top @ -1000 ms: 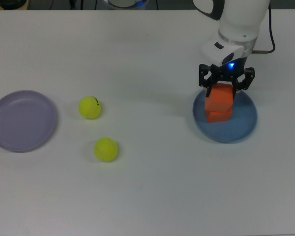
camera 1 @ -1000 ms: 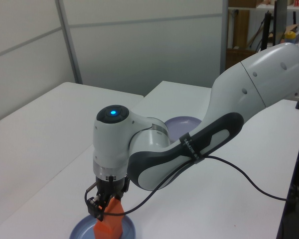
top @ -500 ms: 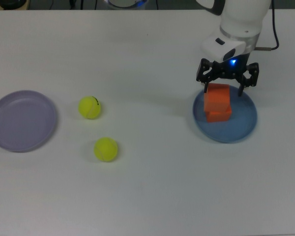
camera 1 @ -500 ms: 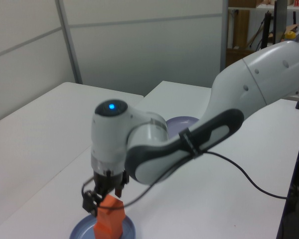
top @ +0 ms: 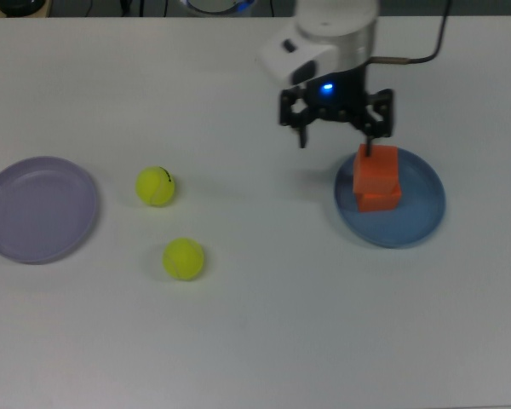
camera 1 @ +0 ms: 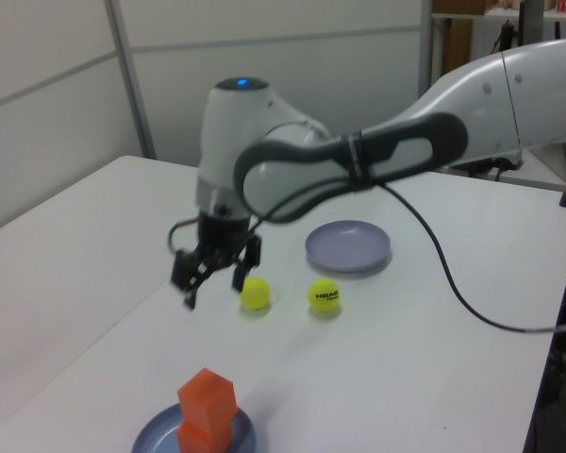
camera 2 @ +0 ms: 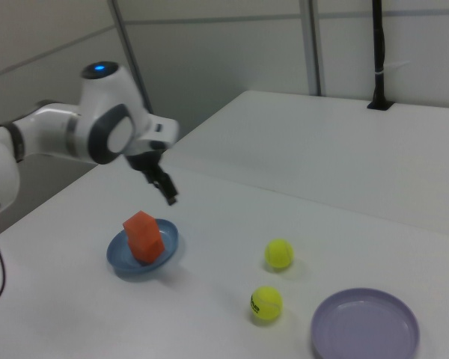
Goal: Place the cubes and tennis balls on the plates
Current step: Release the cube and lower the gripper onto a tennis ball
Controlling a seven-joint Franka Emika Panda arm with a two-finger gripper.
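Observation:
Two orange cubes (top: 376, 177) (camera 1: 207, 406) (camera 2: 143, 236) stand stacked one on the other on the blue plate (top: 422, 220) (camera 1: 151, 437) (camera 2: 119, 258). My gripper (top: 335, 135) (camera 1: 215, 283) (camera 2: 165, 188) hangs open and empty above the table, just to the top view's left of the stack. Two yellow-green tennis balls (top: 155, 186) (top: 183, 258) (camera 1: 256, 293) (camera 1: 324, 295) (camera 2: 279, 254) (camera 2: 266, 303) lie on the table between the plates; one carries a black mark. The lavender plate (top: 37, 209) (camera 1: 348, 245) (camera 2: 365, 326) sits bare at the top view's left.
The white table (top: 255, 341) runs to its edges on all sides. A black cable (camera 1: 472, 307) trails from the arm across the table in the left view. A black post (camera 2: 379, 52) stands at the far table in the right view.
My gripper has risen off the cube stack and swung to the top view's left, toward the balls. The cubes stay stacked on the blue plate.

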